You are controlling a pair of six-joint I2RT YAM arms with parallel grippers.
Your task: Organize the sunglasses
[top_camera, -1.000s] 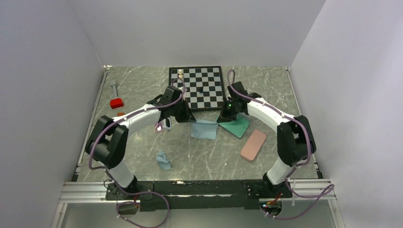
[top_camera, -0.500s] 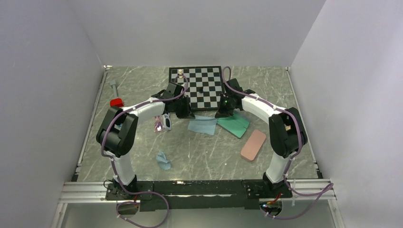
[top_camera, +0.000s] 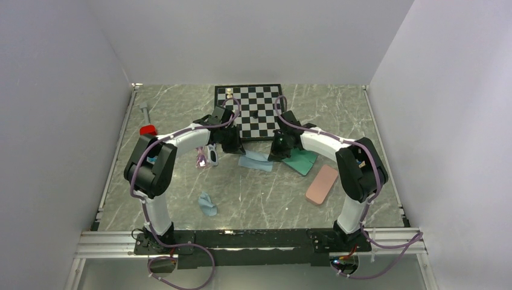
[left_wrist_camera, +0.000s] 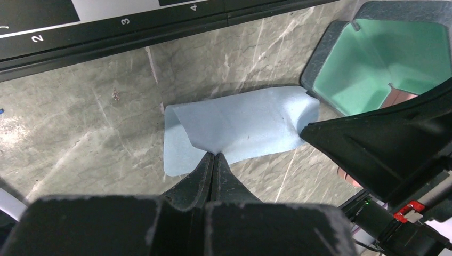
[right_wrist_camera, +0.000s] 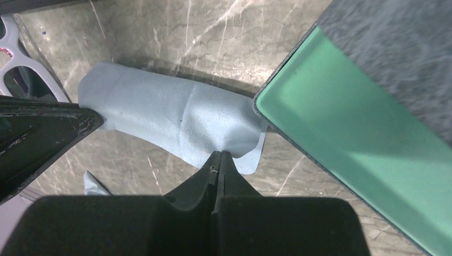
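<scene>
Cloth [left_wrist_camera: 240, 125], light blue, is clamped at opposite edges by left gripper [left_wrist_camera: 213, 156] and right gripper [right_wrist_camera: 217, 154], jaws together, apparently to fold it. Open green-lined case [right_wrist_camera: 362, 128] sits just beside the right gripper. White sunglasses [top_camera: 212, 154] and purple-pink sunglasses [top_camera: 200, 161] lie untouched just left of the left gripper.

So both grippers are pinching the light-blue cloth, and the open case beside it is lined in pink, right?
No, the open case is lined in green, as the right wrist view shows. The left gripper and right gripper do both pinch the light-blue cloth beside it.
</scene>
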